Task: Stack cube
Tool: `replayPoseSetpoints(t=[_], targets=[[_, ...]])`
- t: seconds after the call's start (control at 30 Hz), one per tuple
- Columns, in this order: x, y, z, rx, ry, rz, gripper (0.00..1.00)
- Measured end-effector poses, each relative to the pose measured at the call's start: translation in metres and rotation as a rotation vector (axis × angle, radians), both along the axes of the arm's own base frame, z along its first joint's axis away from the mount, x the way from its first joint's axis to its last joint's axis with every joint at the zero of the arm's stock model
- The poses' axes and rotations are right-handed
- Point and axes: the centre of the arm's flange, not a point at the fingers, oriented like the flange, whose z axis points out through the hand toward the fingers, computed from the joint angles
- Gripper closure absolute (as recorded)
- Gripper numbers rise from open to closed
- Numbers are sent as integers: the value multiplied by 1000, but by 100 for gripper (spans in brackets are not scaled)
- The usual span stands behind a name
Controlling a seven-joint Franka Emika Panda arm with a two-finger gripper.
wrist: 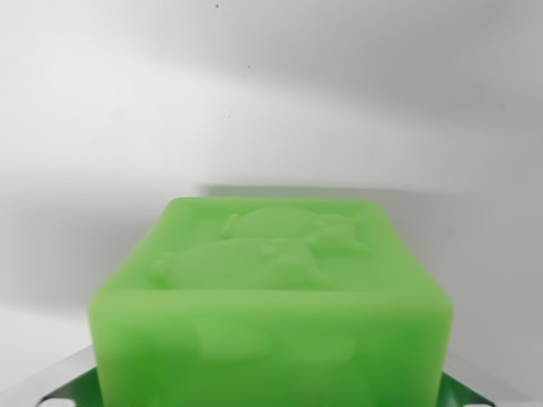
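A translucent green cube (271, 297) with raised shapes on its top face fills the lower middle of the wrist view, very close to the camera. My gripper (271, 397) is shut on it. One grey finger (59, 383) shows at the cube's lower left corner, the other at its lower right, each against a side of the cube and tinted with green reflection. The cube's lower part is cut off by the frame edge. No second cube is in sight.
A plain white surface (271, 102) lies behind and around the cube, with a soft grey shadow band just beyond the cube's far edge.
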Motion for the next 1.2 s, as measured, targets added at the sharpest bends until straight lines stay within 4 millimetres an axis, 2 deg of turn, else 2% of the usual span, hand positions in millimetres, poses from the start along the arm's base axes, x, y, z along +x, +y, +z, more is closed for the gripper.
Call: replayPoseSetpoints(t=[0.73,1.2], targets=[[0,0,46,-3,-3,1,100],[1,1,88,-4,-7,1,100]])
